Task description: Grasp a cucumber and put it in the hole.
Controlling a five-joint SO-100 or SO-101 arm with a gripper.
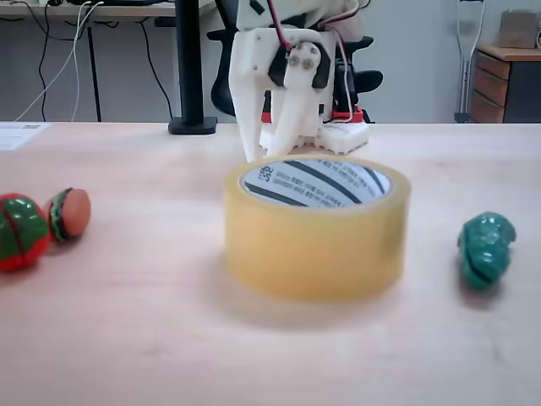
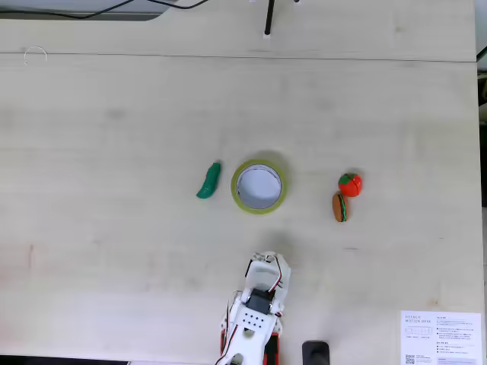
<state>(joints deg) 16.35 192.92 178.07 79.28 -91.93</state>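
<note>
The dark teal-green cucumber [image 1: 486, 249] lies on the wooden table to the right of the tape roll [image 1: 317, 241]; from above the cucumber [image 2: 208, 181] is just left of the roll [image 2: 237, 192]. The hole [image 1: 314, 182] faces up, its white core striped in black, and nothing is inside the hole [image 2: 259, 185]. My white gripper [image 1: 266, 152] hangs fingers down behind the roll, apart from it; its fingertips meet with nothing between them. Seen from above, the gripper [image 2: 264, 261] sits below the roll, well away from the cucumber.
A round red-and-green toy [image 1: 19, 230] and a small burger toy [image 1: 68, 213] lie left of the roll; from above the round toy [image 2: 350, 183] and burger [image 2: 338, 207] are on its right. A printed sheet [image 2: 441, 337] lies near the arm's base. A black pole base [image 1: 192, 125] stands behind.
</note>
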